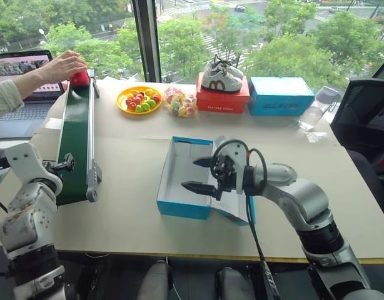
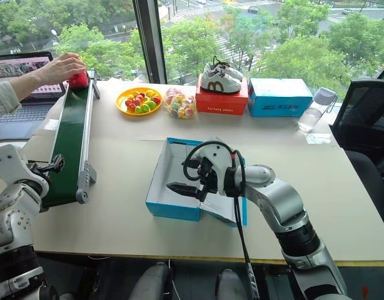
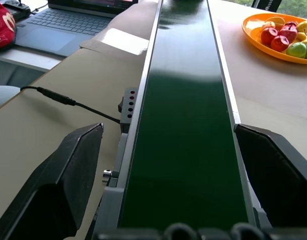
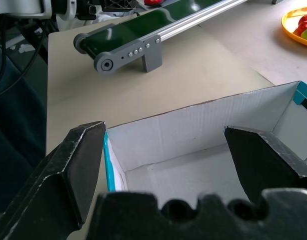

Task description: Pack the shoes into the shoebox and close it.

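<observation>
Under a person's hand, one red shoe, mostly hidden.

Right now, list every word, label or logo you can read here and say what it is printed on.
Red shoebox: a line of pale lettering on its front, too small to read.
Closed blue box: dark lettering on its front, too blurred to read.
White sneakers: a brown logo on the side, no words.
Laptop: its screen content is too small to read.

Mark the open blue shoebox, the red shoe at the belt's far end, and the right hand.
shoebox point(image 1: 175, 208): left eye view, near blue wall.
red shoe point(image 1: 80, 77): left eye view, its side below the person's hand.
right hand point(image 1: 199, 174): left eye view, between fingertips.
</observation>
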